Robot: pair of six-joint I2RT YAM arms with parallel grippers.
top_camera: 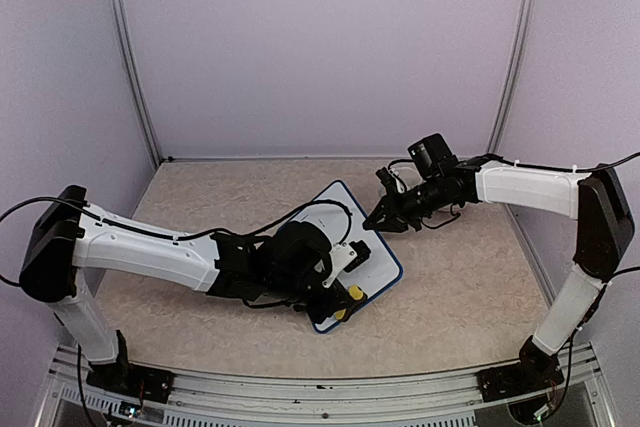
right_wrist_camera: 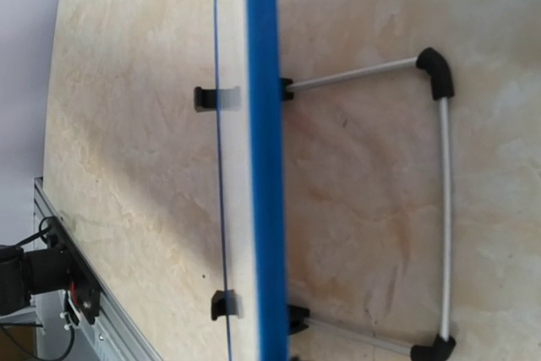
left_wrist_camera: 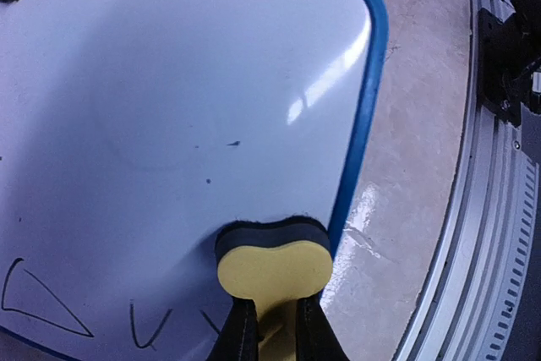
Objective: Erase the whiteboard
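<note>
Near: L gripper [left_wrist_camera: 269,331], jaws pinching yellow eraser [left_wrist_camera: 272,270], dark pad down on whiteboard [top_camera: 345,209] just inside blue rim, mid-worktop [top_camera: 455,282]. Black scribbles [left_wrist_camera: 51,302] nearby. Farther: R gripper [top_camera: 383,217] at board's far edge; jaws' state can't tell.

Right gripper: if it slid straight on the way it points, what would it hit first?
Most likely the whiteboard, at its blue rim already between the right gripper's jaws; depth is unclear.
</note>
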